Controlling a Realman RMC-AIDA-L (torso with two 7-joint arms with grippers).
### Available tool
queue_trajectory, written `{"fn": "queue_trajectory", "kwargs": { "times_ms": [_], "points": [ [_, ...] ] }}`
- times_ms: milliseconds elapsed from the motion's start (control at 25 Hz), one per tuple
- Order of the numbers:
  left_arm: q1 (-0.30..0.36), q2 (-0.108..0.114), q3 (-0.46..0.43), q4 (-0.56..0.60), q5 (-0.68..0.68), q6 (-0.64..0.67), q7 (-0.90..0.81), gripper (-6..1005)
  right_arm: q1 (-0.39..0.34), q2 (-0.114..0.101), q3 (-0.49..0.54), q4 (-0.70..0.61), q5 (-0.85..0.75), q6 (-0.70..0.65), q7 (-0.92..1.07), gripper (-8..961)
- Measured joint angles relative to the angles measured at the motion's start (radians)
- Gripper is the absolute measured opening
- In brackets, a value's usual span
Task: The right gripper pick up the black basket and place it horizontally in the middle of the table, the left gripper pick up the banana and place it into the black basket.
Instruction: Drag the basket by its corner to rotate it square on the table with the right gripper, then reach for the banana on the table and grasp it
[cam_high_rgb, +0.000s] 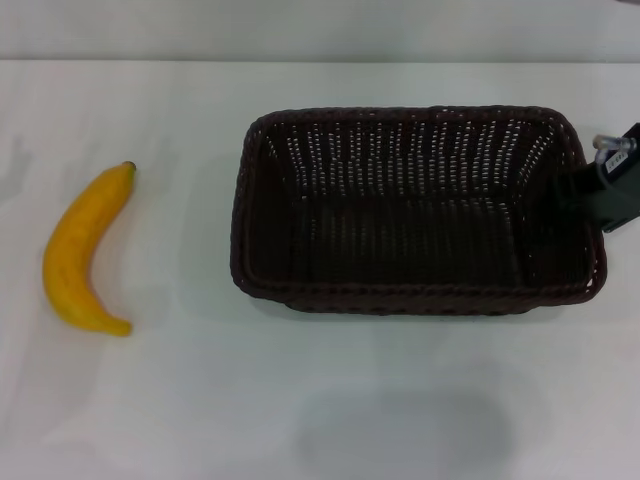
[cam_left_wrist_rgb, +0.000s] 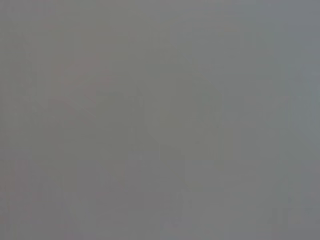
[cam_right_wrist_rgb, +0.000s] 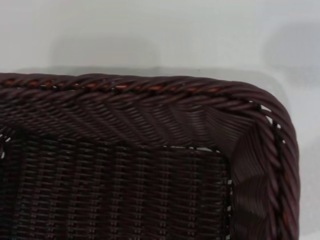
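The black basket (cam_high_rgb: 415, 210) lies lengthwise on the white table (cam_high_rgb: 320, 400), slightly right of the middle, and it holds nothing. My right gripper (cam_high_rgb: 608, 185) is at the basket's right-hand rim, with its dark body against the wall there. The right wrist view shows one corner of the basket (cam_right_wrist_rgb: 150, 150) from close up, with bare table (cam_right_wrist_rgb: 160, 30) behind it. The banana (cam_high_rgb: 82, 252) lies on the table at the far left, well apart from the basket, stem tip pointing away from me. My left gripper is out of view. The left wrist view is plain grey.
The table's far edge (cam_high_rgb: 320, 60) runs along the top of the head view. A faint shadow (cam_high_rgb: 405, 430) lies on the table in front of the basket. Bare table separates the banana and the basket.
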Motion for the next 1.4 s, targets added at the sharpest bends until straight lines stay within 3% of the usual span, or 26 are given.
{"fn": "queue_trajectory", "kwargs": {
  "times_ms": [280,640,880,1000,1080,1240,1360,1400],
  "points": [
    [0.012,-0.001,0.0,-0.006,0.003,-0.001,-0.003,872,0.042,-0.021,0.008,-0.01,-0.009,0.056,0.031,359],
    [0.018,-0.001,0.0,-0.007,0.0,0.002,-0.001,873,0.079,-0.029,-0.006,-0.004,-0.078,0.099,0.053,359],
    [0.019,0.001,0.001,-0.006,0.005,0.008,-0.008,872,0.099,-0.057,-0.002,-0.057,-0.081,0.111,0.064,360],
    [0.028,0.012,0.007,0.013,0.046,0.027,-0.059,872,0.092,-0.075,0.011,-0.138,-0.087,0.079,0.034,360],
    [0.037,0.026,0.008,0.036,0.087,0.062,-0.126,872,0.072,-0.073,0.038,-0.186,-0.108,0.029,-0.013,360],
    [0.069,0.067,0.007,0.145,0.258,0.177,-0.369,872,0.002,-0.018,0.164,-0.221,-0.135,-0.156,-0.222,360],
    [0.098,0.094,0.007,0.265,0.44,0.262,-0.629,873,-0.062,0.001,0.215,-0.22,-0.106,-0.303,-0.381,360],
    [0.111,0.113,0.006,0.348,0.572,0.312,-0.806,873,-0.088,0.001,0.221,-0.218,-0.084,-0.36,-0.432,360]
  ]
}}
